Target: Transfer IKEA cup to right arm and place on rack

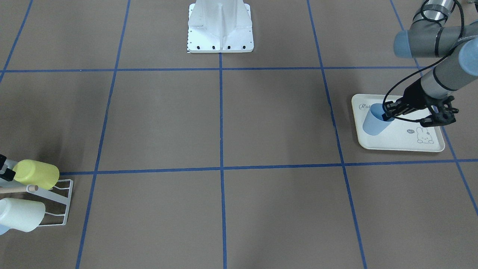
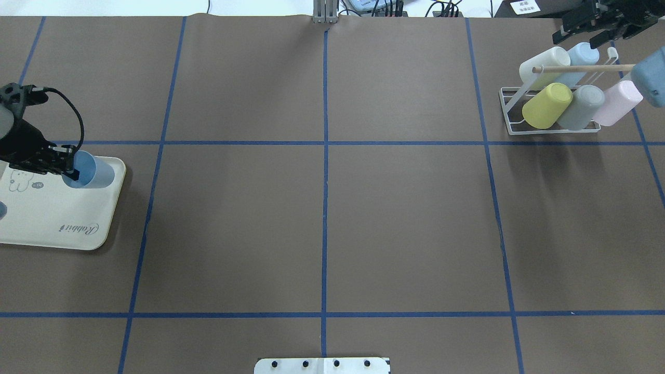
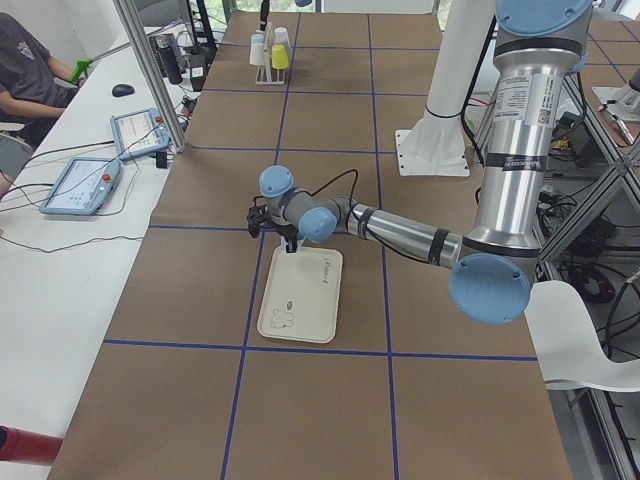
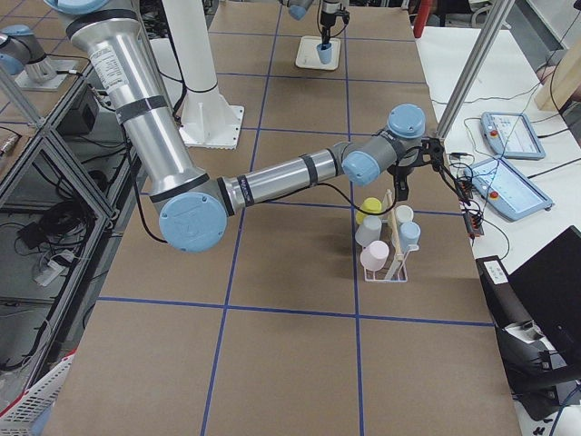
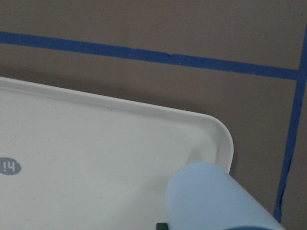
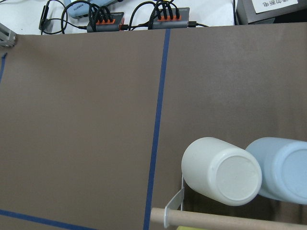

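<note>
One rim pinch: left gripper [image 1: 387, 113] closed on blue cup [image 1: 373, 125], tray [image 1: 401, 141] far corner; shallow grip may slip at handover.

We see a matt blue plastic cup [image 1: 373, 125], smooth cream tray [image 1: 403, 142], white wire rack [image 2: 553, 133], pale wooden dowel [image 2: 582, 68].

Left gripper [image 1: 387, 113] clamped; right gripper [image 2: 581, 32] spread

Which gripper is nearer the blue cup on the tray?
Left. Left gripper sits at the rim of the blue cup; right gripper hangs far off, beside the rack.
</note>
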Tool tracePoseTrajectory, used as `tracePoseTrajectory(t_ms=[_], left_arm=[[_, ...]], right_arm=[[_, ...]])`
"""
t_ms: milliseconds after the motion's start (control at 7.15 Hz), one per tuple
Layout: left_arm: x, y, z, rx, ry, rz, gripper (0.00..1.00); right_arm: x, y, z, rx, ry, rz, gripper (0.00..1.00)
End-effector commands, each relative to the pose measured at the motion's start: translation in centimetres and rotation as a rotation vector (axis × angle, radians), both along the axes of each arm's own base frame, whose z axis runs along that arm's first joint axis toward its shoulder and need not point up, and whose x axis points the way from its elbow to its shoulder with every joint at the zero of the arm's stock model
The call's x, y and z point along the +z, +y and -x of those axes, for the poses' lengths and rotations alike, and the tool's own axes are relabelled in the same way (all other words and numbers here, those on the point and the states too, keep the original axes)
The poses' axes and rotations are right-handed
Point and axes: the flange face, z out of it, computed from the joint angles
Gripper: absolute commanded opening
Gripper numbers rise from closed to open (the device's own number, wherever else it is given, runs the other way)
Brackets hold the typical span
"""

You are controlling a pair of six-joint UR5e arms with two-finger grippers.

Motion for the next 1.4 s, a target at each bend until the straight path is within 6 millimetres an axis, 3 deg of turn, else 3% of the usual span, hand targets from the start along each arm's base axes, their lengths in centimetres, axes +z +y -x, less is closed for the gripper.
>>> tracePoseTrajectory(t_ms=[0,280,560,699,839,979,1259], left_arm=[[-4.5,0.1,0.8,-0.021,0.041,-0.061,0.00],[-8.7,0.4,-0.8,-0.019,0.101,-0.084,0.00],[-12.6,1.3,-3.9,0.028,0.222,0.074,0.00],[-14.9,2.1,-6.3,0.098,0.287,0.191,0.00],[-18.2,1.0,-8.9,0.139,0.317,0.158,0.00],[-19.7,1.8,-10.6,0.174,0.350,0.117,0.00],[-21.0,2.6,-10.3,0.128,0.428,0.147,0.00]], right_arm=[[-2.2,1.4,2.7,0.007,-0.030,0.032,0.98],[-8.2,5.3,7.2,0.038,-0.108,0.096,0.98],[-13.9,11.4,14.5,0.029,-0.171,0.141,0.98],[-16.3,13.8,16.9,0.005,-0.203,0.151,0.98],[-18.2,15.8,18.5,-0.020,-0.230,0.150,0.98],[-19.6,17.4,20.0,-0.033,-0.284,0.115,0.98],[-21.6,21.7,24.2,0.027,-0.507,0.129,0.98]])
